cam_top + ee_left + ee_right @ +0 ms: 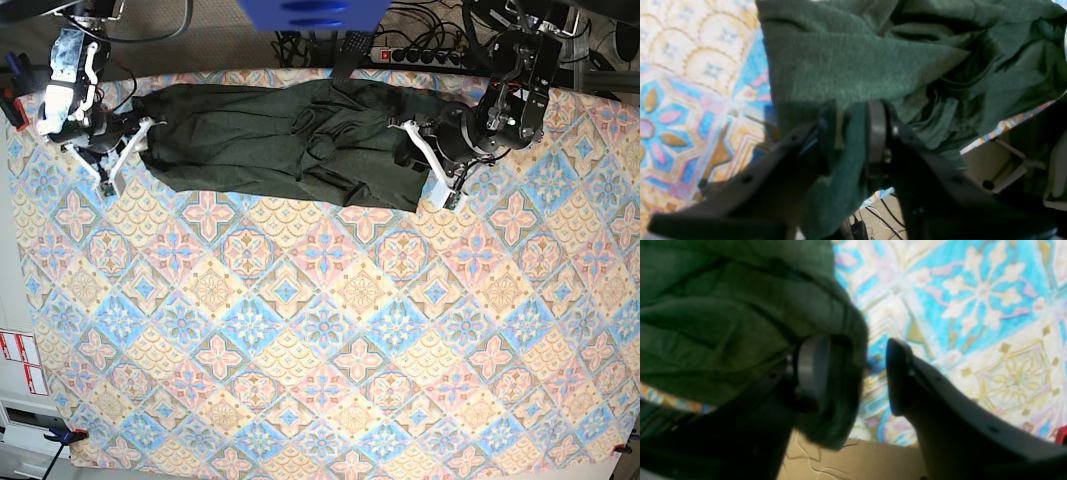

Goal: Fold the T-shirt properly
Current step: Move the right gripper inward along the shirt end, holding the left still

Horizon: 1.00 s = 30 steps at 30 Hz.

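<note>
The dark green T-shirt (290,145) lies crumpled in a long band along the far edge of the patterned table (320,330). My left gripper (428,160) is at the shirt's right end. In the left wrist view my left gripper (851,133) is part open over the T-shirt (853,63), which lies beneath the fingers. My right gripper (128,155) is at the shirt's left end. In the right wrist view my right gripper (857,373) is open. The left finger is over the T-shirt's edge (723,316), and the other finger (900,373) stands over bare tablecloth.
A power strip (440,55) and cables lie behind the table's far edge. A blue object (300,12) hangs over the top middle. The table's edge, with floor and cables (883,216) below, shows close under my left gripper. Red-and-white labels (20,360) sit off the table's left side.
</note>
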Available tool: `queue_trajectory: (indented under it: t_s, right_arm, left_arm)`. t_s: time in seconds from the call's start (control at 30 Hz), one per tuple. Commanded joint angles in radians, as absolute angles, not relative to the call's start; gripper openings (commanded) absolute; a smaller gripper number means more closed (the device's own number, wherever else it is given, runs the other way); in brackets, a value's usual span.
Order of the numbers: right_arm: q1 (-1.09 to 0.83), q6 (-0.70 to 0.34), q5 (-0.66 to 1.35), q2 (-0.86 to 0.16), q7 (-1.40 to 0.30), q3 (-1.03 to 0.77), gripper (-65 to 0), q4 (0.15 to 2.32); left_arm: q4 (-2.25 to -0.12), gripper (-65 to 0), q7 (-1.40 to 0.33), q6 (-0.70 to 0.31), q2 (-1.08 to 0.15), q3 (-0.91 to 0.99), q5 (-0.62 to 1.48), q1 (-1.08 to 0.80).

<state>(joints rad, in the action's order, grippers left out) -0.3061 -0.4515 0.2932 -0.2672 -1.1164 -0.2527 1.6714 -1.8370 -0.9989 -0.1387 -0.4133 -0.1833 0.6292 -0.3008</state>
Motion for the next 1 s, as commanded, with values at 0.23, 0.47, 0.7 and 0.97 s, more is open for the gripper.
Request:
queue_trajectory:
  t_s: [0.23, 0.47, 0.7, 0.97]
  right_arm:
    - [-0.271, -0.453, 0.305, -0.285, -1.095, -0.262, -37.1, 1.596]
    - [-0.274, -0.458, 0.306, -0.285, -1.096, -0.259, -37.1, 1.578]
    - [-0.278, -0.458, 0.366, -0.277, -1.098, -0.257, -37.1, 1.564]
    - [-0.277, -0.458, 0.599, -0.278, -1.095, -0.255, -37.1, 1.463]
  left_arm:
    - [-1.856, -51.7, -0.990, -0.143, -0.423, -0.179, 0.642, -0.300]
    - [-1.856, -51.7, -0.990, -0.143, -0.423, -0.179, 0.642, -0.297]
    - [-1.856, -51.6, -0.990, -0.143, -0.420, -0.179, 0.642, -0.295]
    - [-1.856, -51.6, -0.990, -0.143, -0.418, -0.179, 0.642, -0.295]
